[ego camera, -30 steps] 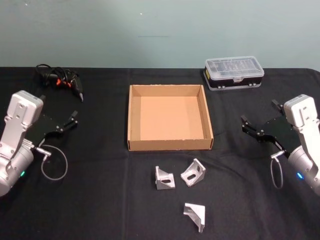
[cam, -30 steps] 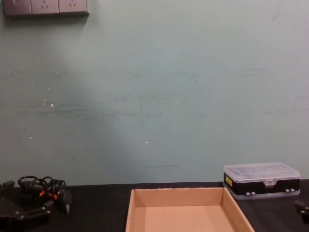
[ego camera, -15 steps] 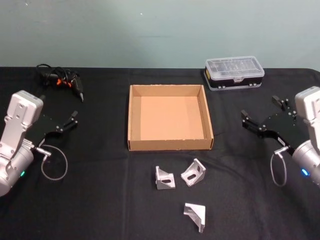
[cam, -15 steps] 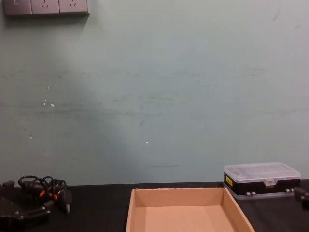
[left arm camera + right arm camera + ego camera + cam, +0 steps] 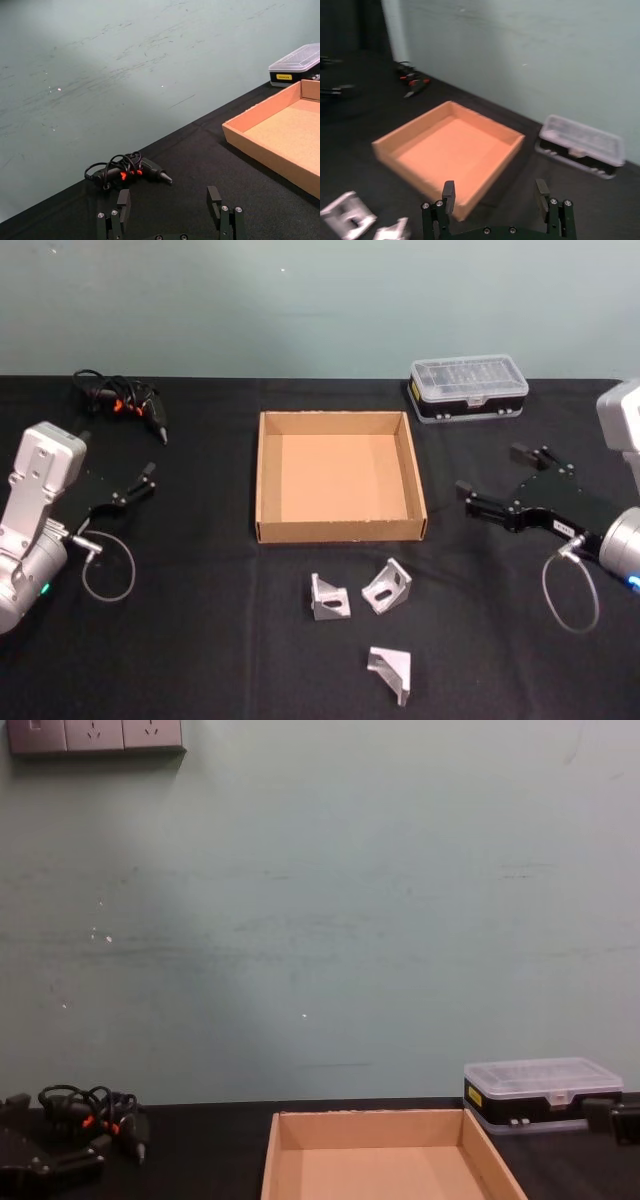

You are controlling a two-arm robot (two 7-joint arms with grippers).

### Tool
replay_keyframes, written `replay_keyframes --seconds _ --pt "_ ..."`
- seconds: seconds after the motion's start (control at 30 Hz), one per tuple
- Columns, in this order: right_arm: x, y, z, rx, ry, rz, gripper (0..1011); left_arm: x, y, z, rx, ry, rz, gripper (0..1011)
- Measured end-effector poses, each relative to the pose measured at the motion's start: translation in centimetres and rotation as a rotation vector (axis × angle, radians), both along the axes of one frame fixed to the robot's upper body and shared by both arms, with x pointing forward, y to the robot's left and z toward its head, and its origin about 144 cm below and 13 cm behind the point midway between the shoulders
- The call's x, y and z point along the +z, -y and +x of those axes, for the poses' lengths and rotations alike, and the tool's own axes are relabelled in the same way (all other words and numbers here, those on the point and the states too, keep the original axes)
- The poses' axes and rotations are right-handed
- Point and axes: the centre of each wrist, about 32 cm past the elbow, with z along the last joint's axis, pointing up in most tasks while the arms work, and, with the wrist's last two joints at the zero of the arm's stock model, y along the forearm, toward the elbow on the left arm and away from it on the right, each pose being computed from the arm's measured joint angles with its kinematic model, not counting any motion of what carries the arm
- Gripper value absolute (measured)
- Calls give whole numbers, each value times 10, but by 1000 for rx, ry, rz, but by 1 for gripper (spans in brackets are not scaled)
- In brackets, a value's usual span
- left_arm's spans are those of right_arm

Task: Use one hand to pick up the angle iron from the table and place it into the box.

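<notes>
Three silver angle irons lie on the black table (image 5: pixel 200 640) in front of the box: one (image 5: pixel 329 597) beside another (image 5: pixel 387 585), and a third (image 5: pixel 390 672) nearer to me. The tan cardboard box (image 5: pixel 262 480) stands at the centre with nothing inside. My right gripper (image 5: pixel 490 469) hovers open just right of the box's front right corner. In the right wrist view the right gripper (image 5: pixel 495 189) faces the box (image 5: pixel 485 122), with two angle irons (image 5: pixel 347 220) low at the edge. My left gripper (image 5: pixel 117 454) rests open at the far left, well away from the box.
A clear-lidded plastic case (image 5: pixel 468 385) sits at the back right, behind the right gripper. A black tool with coiled cable (image 5: pixel 120 400) lies at the back left. Cable loops hang from both wrists. The wall stands close behind the table.
My right gripper has swung left and forward toward the box's right side, still open. The left arm, box and angle irons have not moved.
</notes>
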Motion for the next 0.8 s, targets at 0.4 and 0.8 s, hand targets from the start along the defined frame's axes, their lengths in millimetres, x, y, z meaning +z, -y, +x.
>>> replay_keyframes --seconds 0.4,0.8 --pt "31 -6 -3 130 -187 65 1003 0 0 0 0 0 0 1000" --pt "34 -17 6 171 -352 78 1003 0 0 0 0 0 0 1000"
